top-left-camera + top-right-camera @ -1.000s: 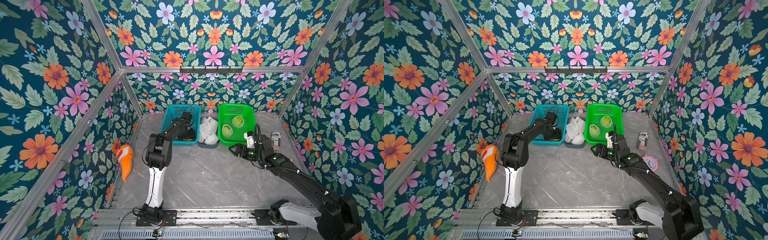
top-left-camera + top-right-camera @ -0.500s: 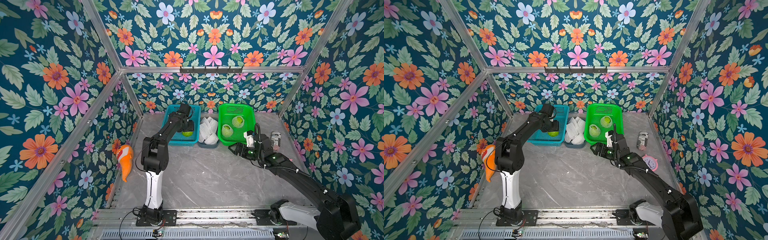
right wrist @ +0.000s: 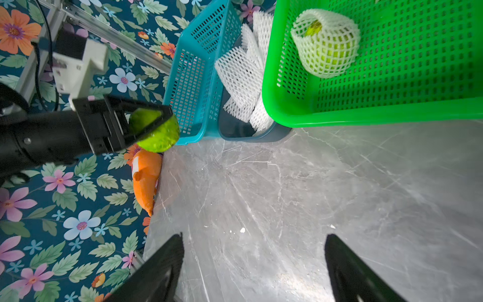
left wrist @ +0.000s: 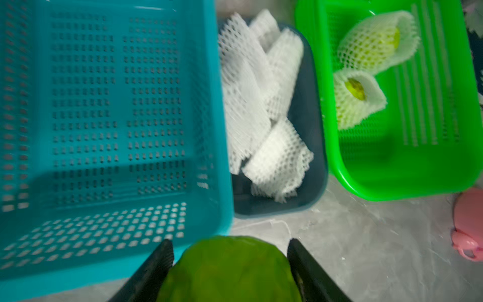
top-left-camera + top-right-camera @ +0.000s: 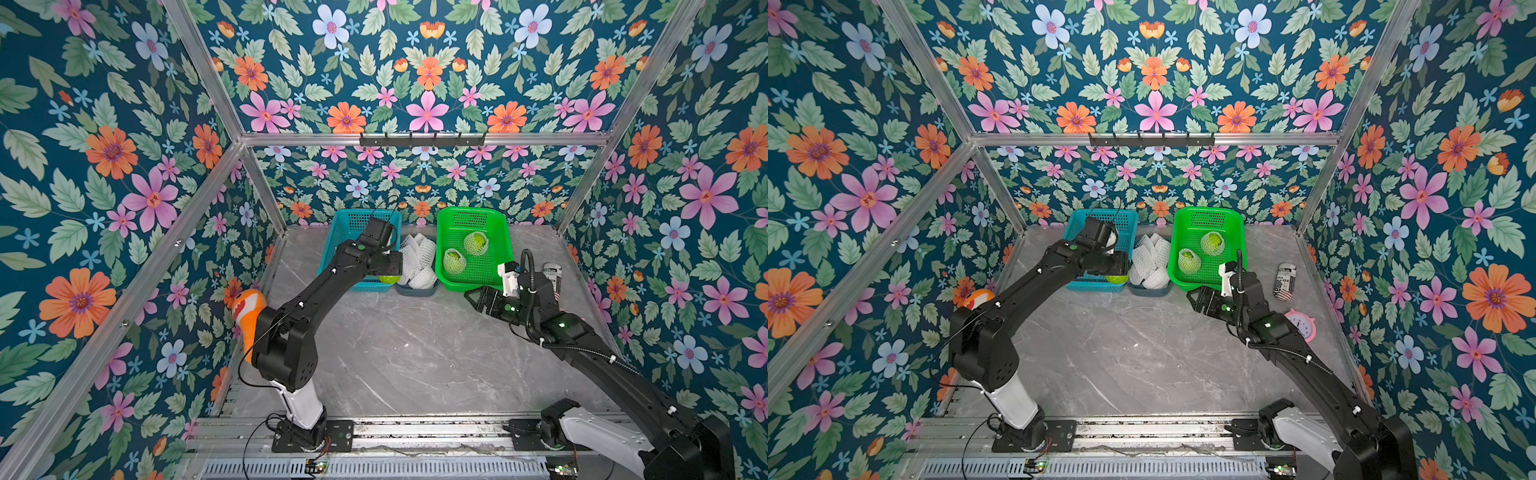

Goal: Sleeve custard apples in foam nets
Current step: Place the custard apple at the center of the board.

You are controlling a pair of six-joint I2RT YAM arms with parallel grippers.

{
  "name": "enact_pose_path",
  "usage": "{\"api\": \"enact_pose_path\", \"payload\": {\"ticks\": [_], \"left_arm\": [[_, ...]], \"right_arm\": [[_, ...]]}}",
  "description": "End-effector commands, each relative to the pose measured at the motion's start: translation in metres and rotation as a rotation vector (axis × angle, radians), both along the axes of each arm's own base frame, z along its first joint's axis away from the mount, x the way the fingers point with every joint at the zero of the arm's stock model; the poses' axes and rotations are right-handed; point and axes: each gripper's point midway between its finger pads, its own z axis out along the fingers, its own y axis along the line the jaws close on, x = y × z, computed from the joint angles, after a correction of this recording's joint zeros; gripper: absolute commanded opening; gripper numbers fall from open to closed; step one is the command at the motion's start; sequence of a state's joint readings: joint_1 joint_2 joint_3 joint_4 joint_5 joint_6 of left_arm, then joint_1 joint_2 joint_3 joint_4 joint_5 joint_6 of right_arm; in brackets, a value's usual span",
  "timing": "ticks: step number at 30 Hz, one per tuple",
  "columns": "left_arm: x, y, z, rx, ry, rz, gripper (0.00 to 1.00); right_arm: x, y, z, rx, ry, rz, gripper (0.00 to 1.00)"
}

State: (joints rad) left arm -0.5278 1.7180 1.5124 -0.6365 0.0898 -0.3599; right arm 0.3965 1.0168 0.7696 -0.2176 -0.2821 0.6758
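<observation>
Nearest us, the right gripper (image 3: 254, 236) hangs over the grey table (image 5: 407, 345), on the near side of the blue basket (image 5: 347, 226) and off to its right. Its jaws stand wide apart above bare stone, and it has shifted slightly to the right and toward us from a second ago.

The left gripper (image 4: 230, 245) has moved more. A second ago it was sunk down inside the blue basket. Half a second ago it had risen with a flash of green in its jaws. Now it sits at the blue basket's near right corner, just outside the rim. Its jaws are clamped on a custard apple (image 4: 230, 272), unsleeved, with one finger on each flank. The fruit bulges out past the fingertips and is held off the table.

Tight against the blue basket's right side, a dark tray (image 4: 316, 167) holds the loose foam nets (image 5: 415, 257) in a heap, just beyond and to the right of the held fruit. Farther right of the blue basket, past the tray, the green basket (image 5: 498, 232) carries a sleeved custard apple (image 5: 454, 261) and, behind it, a second sleeved custard apple (image 5: 475, 243).
</observation>
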Motion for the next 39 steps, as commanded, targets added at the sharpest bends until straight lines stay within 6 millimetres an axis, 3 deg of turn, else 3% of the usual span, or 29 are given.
{"api": "enact_pose_path", "payload": {"ticks": [1, 7, 14, 24, 33, 36, 39], "left_arm": [[-0.024, -0.032, -0.008, -0.076, 0.008, -0.046, 0.59], [-0.084, -0.085, -0.059, -0.115, 0.126, -0.156, 0.59], [-0.121, -0.124, -0.096, -0.130, 0.208, -0.239, 0.59], [-0.129, -0.116, -0.142, 0.044, 0.251, -0.249, 0.60], [-0.127, -0.111, -0.150, 0.126, 0.214, -0.255, 0.66], [-0.125, -0.111, -0.146, 0.131, 0.196, -0.257, 0.76], [-0.122, -0.114, -0.136, 0.115, 0.175, -0.259, 0.79]], "right_arm": [[-0.003, -0.024, -0.011, -0.052, 0.024, -0.088, 0.85], [-0.012, -0.043, -0.025, -0.050, 0.055, -0.150, 0.85], [-0.016, -0.044, -0.043, -0.038, 0.099, -0.163, 0.85], [-0.015, -0.043, -0.058, -0.039, 0.127, -0.168, 0.85], [-0.011, -0.041, -0.056, -0.036, 0.124, -0.166, 0.85], [-0.011, -0.041, -0.056, -0.036, 0.125, -0.166, 0.85], [-0.010, -0.041, -0.054, -0.035, 0.124, -0.166, 0.85]]}}
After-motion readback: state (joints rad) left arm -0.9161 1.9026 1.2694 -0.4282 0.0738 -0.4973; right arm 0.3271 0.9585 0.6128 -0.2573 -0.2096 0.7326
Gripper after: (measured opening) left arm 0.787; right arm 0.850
